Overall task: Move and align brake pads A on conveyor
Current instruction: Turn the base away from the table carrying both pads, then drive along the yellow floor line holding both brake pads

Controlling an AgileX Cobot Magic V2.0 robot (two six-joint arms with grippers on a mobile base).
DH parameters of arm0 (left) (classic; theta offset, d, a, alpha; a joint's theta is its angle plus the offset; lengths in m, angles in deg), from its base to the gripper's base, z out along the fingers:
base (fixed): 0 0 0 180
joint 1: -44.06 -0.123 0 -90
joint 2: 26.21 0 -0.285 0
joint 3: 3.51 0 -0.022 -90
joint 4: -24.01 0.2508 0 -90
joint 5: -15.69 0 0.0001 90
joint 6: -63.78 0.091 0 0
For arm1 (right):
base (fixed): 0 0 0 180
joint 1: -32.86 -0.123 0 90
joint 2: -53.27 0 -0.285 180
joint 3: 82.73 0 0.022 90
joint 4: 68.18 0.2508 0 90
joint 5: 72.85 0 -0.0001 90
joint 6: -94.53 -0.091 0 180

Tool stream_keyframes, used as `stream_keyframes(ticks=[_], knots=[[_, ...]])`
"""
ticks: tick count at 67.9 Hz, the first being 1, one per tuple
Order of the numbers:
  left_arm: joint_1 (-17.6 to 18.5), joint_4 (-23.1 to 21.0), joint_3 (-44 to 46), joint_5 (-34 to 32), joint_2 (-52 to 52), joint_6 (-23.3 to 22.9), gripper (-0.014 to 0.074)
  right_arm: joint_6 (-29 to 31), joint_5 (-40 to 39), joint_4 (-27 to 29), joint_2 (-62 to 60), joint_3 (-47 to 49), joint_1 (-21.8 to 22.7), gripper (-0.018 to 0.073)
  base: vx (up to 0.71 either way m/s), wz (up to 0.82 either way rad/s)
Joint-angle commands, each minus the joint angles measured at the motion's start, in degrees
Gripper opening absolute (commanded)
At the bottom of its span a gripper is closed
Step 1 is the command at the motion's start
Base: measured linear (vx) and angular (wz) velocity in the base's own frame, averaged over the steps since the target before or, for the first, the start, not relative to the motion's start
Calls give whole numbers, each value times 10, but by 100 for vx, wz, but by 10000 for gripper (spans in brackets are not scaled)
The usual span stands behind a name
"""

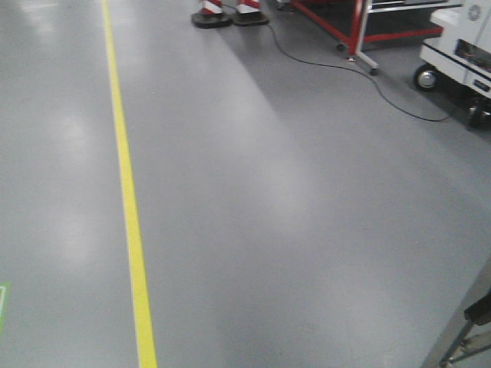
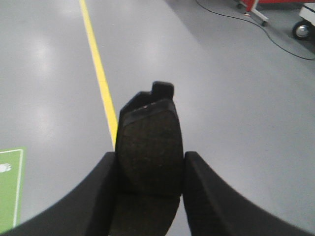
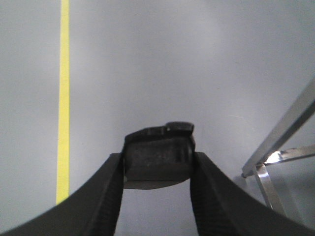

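My left gripper [image 2: 150, 162] is shut on a brake pad [image 2: 150, 142], a dark grey gritty oblong that sticks out lengthwise past the fingers, with a small tab at its far end. In the right wrist view my right gripper [image 3: 158, 160] is shut on a second brake pad [image 3: 158, 150], held crosswise near the fingertips and seen end-on. Both pads hang in the air above grey floor. The conveyor is out of view in all three views. Neither gripper shows in the front view.
Grey factory floor [image 1: 291, 215] with a yellow line [image 1: 126, 192] running away from me. Far back stand red-and-white cone bases [image 1: 229, 14], a red-framed cart [image 1: 357, 31], a black cable [image 1: 360, 73] and a white wheeled unit [image 1: 460, 54]. A steel frame leg [image 3: 283, 137] is at right.
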Motion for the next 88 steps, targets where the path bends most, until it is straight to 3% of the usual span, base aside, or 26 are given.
stream_keyframes(ticks=[1,49,88], knots=[[0,5,12,-51,-7,-1,-6,4,-44,0,1,16,0,-4,-10,40],[0,5,12,-51,-7,-1,-6,4,-42,0,1,16,0,-4,-3,22],[0,5,12,-51,-7,-1,-6,4,-42,0,1,16,0,-4,19,21]])
